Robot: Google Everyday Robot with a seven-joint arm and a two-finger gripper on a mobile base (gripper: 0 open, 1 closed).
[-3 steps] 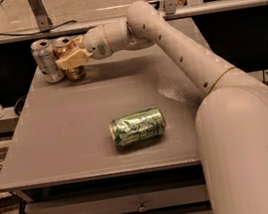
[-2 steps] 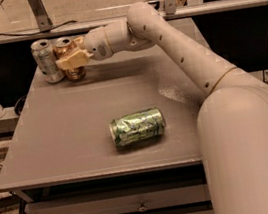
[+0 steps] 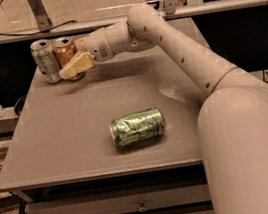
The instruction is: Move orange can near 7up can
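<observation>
My arm (image 3: 181,53): smooth cream-white tubular shells, with a row of small dark holes along the forearm. A thin tan seam ring sits above the wide lower segment, which carries two further dark holes. My gripper (image 3: 70,71), at the far left of the table (image 3: 68,139), is pale yellow-tan behind a rounded cream wrist.

The gripper (image 3: 71,71) is at the orange can (image 3: 65,48), which stands right beside the 7up can (image 3: 43,57).

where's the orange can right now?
Camera view: the orange can stands upright at the table's far-left corner, right beside the 7up can, with the hand at its base.
</observation>
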